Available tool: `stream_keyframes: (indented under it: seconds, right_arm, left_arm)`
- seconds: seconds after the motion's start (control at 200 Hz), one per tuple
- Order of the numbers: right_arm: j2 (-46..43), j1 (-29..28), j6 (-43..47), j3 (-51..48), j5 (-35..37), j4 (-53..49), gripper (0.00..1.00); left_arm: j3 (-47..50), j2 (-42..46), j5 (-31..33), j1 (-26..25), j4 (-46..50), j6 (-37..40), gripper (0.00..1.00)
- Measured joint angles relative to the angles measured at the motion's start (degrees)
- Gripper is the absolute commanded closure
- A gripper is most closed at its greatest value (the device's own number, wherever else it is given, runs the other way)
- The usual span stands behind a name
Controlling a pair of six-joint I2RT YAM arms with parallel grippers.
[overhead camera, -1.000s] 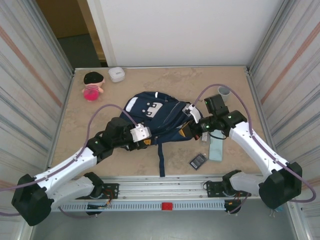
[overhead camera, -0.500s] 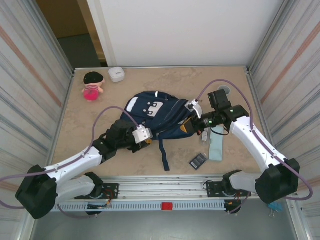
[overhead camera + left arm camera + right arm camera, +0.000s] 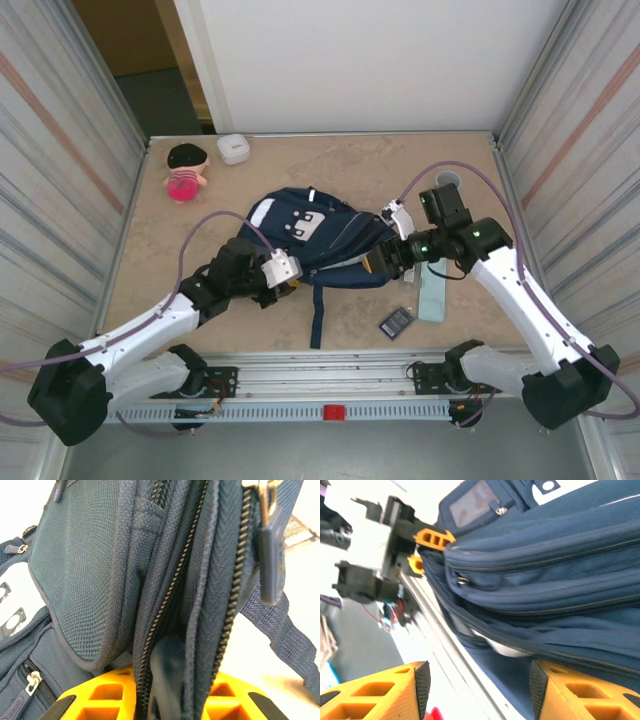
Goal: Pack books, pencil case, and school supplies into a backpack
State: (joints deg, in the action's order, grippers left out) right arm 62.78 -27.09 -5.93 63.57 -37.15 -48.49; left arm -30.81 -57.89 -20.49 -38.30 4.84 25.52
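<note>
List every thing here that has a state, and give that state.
backpack: lying on the table, a zip parted at the left tool.
left tool: shut on the backpack's zip edge.
right tool: open, at the backpack's edge.
pencil case: flat on the table, not packed.
calculator: flat on the table, not packed.

A beige, marbled table point(image 3: 340, 170) is closed at the back by a plain white wall point(image 3: 370, 60). It is flanked by 2 ribbed, pale panels: a left panel point(image 3: 60, 180) and a right panel point(image 3: 580, 150). A dim doorway point(image 3: 150, 80) is seen at the far left corner. An aluminium rail point(image 3: 330, 385) is fixed along the near edge. Everything is evenly lit.
</note>
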Motion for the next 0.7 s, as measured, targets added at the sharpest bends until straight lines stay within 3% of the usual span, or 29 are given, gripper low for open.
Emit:
stream_keyframes:
  seconds: [0.15, 0.236, 0.416, 0.702]
  right_arm:
    - [-0.3, -14.8, -16.5, 0.1, 6.4, 5.9, 0.47]
    - [1.7, -19.7, -24.6, 0.1, 10.2, 8.7, 0.47]
    - [8.3, -24.4, -34.2, 0.7, 18.4, 12.5, 0.47]
    - [14.9, -27.0, -37.7, 5.0, 26.0, 13.7, 0.50]
  left_arm:
    - [-0.8, 0.0, -0.8, 0.0, 0.8, -2.0, 0.93]
    - [-1.1, 0.0, -0.9, 0.0, 1.0, -3.0, 0.93]
    - [-1.9, 0.0, -1.1, 0.0, 1.6, -4.7, 0.92]
    - [-2.6, -0.5, -1.0, 0.0, 1.9, -8.7, 0.92]
